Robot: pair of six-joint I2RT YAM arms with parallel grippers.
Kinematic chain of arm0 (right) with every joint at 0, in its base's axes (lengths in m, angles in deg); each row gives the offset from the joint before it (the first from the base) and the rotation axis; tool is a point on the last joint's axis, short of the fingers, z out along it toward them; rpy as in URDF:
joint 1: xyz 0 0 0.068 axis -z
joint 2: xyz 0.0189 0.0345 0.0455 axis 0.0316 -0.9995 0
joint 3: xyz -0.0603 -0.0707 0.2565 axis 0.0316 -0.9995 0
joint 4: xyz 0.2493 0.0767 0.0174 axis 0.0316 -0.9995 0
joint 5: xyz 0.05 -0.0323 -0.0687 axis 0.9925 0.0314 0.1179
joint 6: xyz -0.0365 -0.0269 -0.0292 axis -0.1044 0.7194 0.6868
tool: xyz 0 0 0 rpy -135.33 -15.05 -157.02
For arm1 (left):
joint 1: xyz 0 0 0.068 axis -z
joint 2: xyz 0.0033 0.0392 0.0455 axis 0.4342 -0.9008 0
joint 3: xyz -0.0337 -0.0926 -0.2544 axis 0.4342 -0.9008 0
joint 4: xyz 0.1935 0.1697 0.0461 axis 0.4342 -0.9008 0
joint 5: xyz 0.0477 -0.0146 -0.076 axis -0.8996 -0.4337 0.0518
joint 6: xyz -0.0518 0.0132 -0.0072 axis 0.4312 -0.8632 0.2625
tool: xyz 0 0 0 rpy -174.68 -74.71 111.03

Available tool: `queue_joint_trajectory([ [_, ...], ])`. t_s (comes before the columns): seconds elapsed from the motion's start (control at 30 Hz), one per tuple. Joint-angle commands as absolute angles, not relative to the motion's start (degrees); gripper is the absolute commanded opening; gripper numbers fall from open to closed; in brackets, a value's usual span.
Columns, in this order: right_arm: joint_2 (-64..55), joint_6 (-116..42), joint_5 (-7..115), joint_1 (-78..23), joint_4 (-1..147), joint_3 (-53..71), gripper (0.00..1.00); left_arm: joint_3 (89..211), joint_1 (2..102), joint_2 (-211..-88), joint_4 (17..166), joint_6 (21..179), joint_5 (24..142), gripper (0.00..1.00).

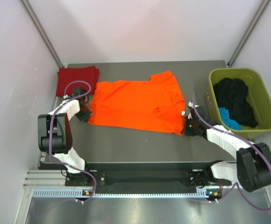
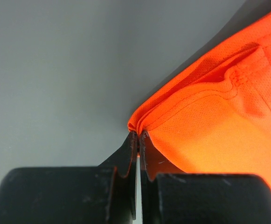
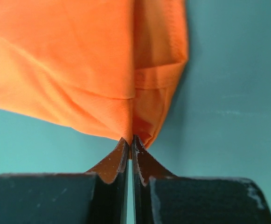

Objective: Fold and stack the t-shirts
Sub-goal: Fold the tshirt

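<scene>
The orange shirt (image 1: pixel 135 105) lies spread on the table (image 1: pixel 140 154); the left gripper (image 2: pixel 138 136) is clamped on its near left corner; the right gripper (image 3: pixel 131 140) on its near right corner; the red shirt (image 1: pixel 77 78) sits folded far left.

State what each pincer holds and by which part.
Both hold the orange t-shirt: the left pincer pinches its near left corner, the right pincer its near right corner.
</scene>
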State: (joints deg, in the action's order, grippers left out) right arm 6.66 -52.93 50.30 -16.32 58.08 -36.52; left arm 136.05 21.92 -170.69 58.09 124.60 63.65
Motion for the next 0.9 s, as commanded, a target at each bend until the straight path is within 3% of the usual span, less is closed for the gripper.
queue_joint_trajectory([
  [0.0, 6.97, -56.45, 44.6, -16.47, 51.28, -32.05, 0.0, 138.55, 21.78, -170.83, 55.47, 124.15, 59.91, 0.0],
  [0.33, 2.22, -56.73, 39.92, -16.29, 42.66, -27.3, 0.0, 137.41, 21.78, -169.95, 53.19, 124.06, 59.02, 0.0],
  [0.4, 3.35, -56.29, 39.13, -16.29, 42.04, -27.12, 0.06, 136.88, 21.87, -169.43, 52.75, 124.49, 60.77, 0.02],
  [0.47, 4.93, -55.42, 39.82, -16.38, 42.3, -26.86, 0.14, 136.27, 21.87, -168.21, 52.57, 125.11, 61.22, 0.14],
  [0.5, 5.55, -55.15, 41.22, -16.29, 42.12, -26.25, 0.18, 136.09, 21.87, -167.76, 52.31, 125.29, 61.31, 0.28],
  [0.53, 5.99, -55.23, 41.84, -16.38, 41.34, -25.54, 0.23, 136.35, 21.87, -166.8, 51.35, 125.64, 61.57, 0.32],
  [0.73, 5.13, -51.38, 46.07, -16.29, 42.55, -17.81, 0.45, 140.57, 22.39, -160.39, 51.68, 124.42, 68.06, 0.43],
  [0.87, -2.68, -45.32, 48.27, -16.03, 43.53, -10.97, 0.45, 142.15, 25.55, -156.07, 60.11, 122.57, 84.65, 0.51],
])
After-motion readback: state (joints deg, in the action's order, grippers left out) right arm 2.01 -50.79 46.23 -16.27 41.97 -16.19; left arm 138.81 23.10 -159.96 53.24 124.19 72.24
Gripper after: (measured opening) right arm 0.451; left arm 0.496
